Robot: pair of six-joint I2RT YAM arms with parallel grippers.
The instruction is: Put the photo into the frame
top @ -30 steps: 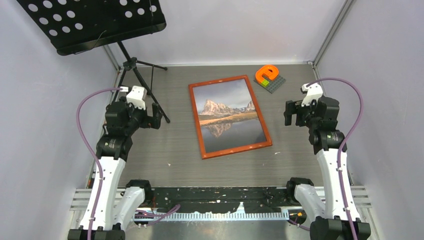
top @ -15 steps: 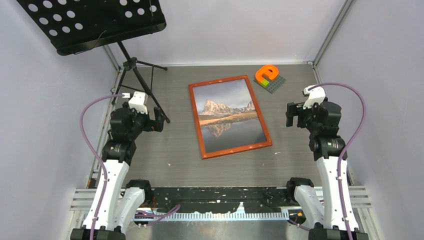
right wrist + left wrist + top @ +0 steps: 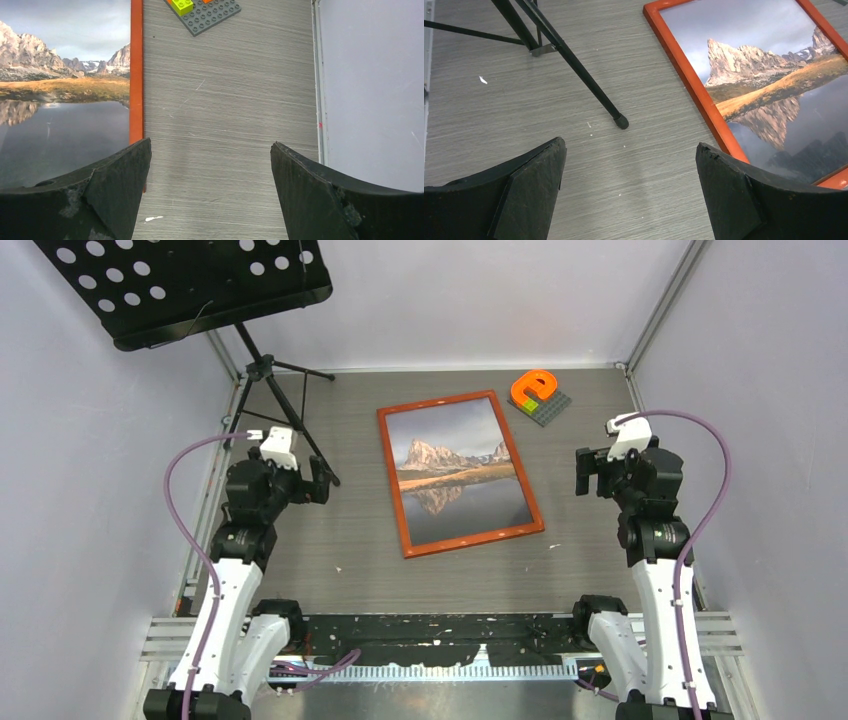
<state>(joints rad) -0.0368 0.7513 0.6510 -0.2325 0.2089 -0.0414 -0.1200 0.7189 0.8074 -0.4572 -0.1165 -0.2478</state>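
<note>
- The photo [image 3: 458, 472] is lying face up inside the frame [image 3: 474, 540]. Its mountain and lake are showing, and the orange border is running round all four sides in the overhead view.
- The frame is lying flat near the middle of the tabletop [image 3: 340, 540], turned a little so that its far end is leaning to the left.
- Your left jaws are standing wide and holding nothing. They are hanging over bare tabletop to the left of the frame, apart from it. In the left wrist view the frame's left border is running down toward the right-hand finger.
- Your right jaws are also standing wide and holding nothing. They are hovering over bare tabletop to the right of the frame, without touching it. In the right wrist view the frame's right border is passing behind the left-hand finger.
- A music stand [image 3: 190, 285] is standing at the far left, and one tripod foot [image 3: 621, 121] is resting on the tabletop between your left jaws and the frame.
- Some toy bricks [image 3: 538, 395] are sitting just beyond the frame's far right corner, apart from it.
</note>
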